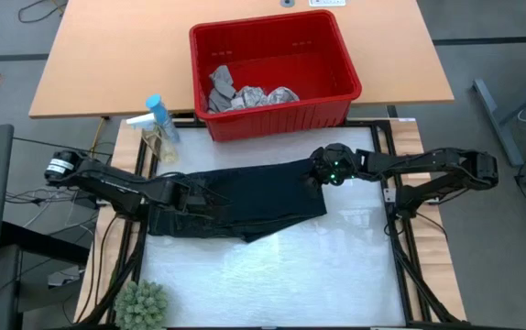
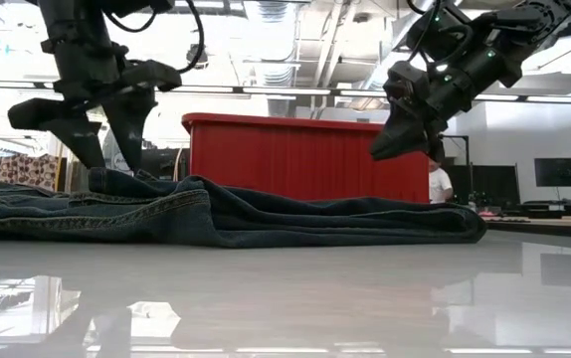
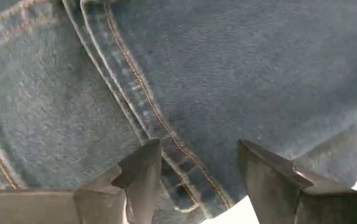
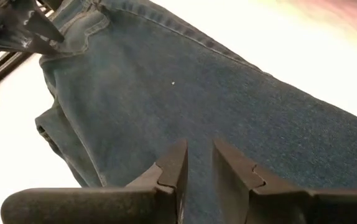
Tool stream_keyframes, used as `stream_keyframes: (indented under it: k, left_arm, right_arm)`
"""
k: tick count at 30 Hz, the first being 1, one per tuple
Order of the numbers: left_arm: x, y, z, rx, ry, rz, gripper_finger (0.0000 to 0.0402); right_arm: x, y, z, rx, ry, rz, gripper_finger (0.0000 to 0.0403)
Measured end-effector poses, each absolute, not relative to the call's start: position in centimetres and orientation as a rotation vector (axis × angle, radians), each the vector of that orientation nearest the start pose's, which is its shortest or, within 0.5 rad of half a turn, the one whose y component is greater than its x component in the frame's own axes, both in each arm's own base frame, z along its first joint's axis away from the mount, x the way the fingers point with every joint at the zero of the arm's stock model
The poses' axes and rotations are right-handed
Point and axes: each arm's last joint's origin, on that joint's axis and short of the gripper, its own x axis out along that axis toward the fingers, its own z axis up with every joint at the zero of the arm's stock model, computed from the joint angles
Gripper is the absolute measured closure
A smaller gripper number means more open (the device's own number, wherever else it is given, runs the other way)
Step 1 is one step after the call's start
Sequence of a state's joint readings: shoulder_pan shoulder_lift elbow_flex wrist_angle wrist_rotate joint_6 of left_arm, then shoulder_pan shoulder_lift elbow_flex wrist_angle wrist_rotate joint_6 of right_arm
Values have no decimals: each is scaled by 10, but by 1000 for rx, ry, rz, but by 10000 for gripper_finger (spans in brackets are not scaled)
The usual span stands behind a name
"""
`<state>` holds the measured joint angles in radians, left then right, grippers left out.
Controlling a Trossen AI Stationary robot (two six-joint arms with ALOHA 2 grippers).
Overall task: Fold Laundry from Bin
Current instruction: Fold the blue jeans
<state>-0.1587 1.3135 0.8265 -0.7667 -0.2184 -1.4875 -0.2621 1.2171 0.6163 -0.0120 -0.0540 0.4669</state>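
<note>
The dark navy-black trousers [image 1: 245,202] lie folded flat across the middle of the white table top; they also show in the low view [image 2: 266,214]. My left gripper [image 1: 188,194] is open over their left, waist end, its fingers on either side of a stitched seam [image 3: 160,124]. My right gripper [image 1: 325,174] hangs raised above their right end [image 2: 390,154], its fingers a narrow gap apart and empty [image 4: 198,149]. The red bin [image 1: 272,115] stands at the far side, holding the grey cloth [image 1: 220,84] and the leaf-print cloth [image 1: 263,95]. My left gripper points down at the trousers' top layer near the waist end, its open fingertips [image 2: 92,159] level with the cloth's surface. I cannot tell whether they touch it. My right gripper touches nothing.
Two spray bottles [image 1: 158,119] stand at the table's far left, beside the bin. A small green plant [image 1: 142,304] sits at the near left corner. The white table top [image 1: 281,275] lies bare on the near side of the trousers.
</note>
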Motion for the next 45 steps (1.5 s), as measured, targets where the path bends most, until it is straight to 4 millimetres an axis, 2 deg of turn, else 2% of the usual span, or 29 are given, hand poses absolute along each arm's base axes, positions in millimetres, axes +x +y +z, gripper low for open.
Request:
stream_keyframes:
  k: [13,17,25,34,39,45]
  left_arm:
    - [224,-36,199,-1175,909,1043,197]
    - [218,-36,187,-1197,910,1083,197]
    - [218,-37,162,-1348,837,1016,197]
    - [220,-38,161,-1391,821,984,198]
    - [225,-37,163,-1414,735,975,219]
    - [231,-37,154,-1398,724,996,272]
  right_arm:
    - [235,-60,205,517,570,-327,304]
    - [235,-60,206,516,569,-326,304]
    - [236,-60,206,514,567,-325,304]
    - [236,-60,206,517,566,-326,304]
    - [236,-60,206,517,565,-326,304]
    - [236,-60,206,516,562,-325,304]
